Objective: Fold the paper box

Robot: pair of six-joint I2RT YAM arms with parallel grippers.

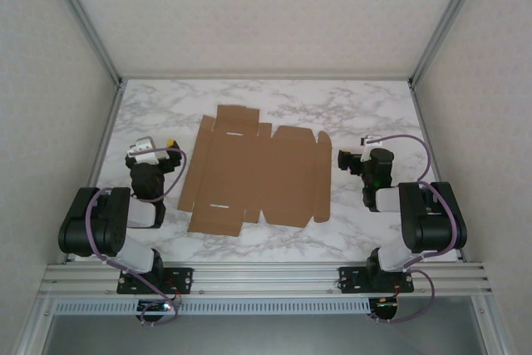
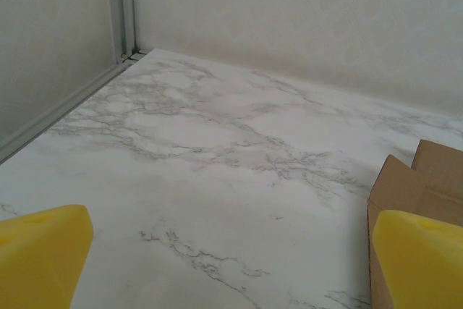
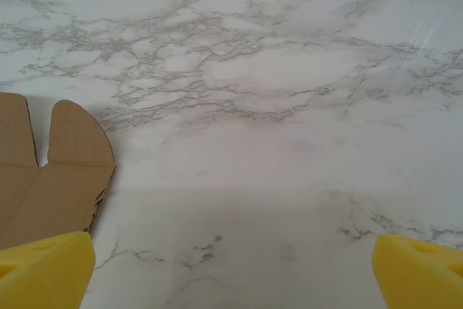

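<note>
Brown die-cut cardboard paper box (image 1: 258, 180) lies flat, unfolded, mid white marble surface (image 1: 366, 106); folding not started. The left tool (image 1: 170, 149) and right tool (image 1: 345, 160) flank it, wide, empty. Next likely: pinch a side flap, raise it.

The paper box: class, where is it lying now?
Top view: the paper box lies flat, unfolded, between the left gripper and the right gripper, centre of the table.
</note>
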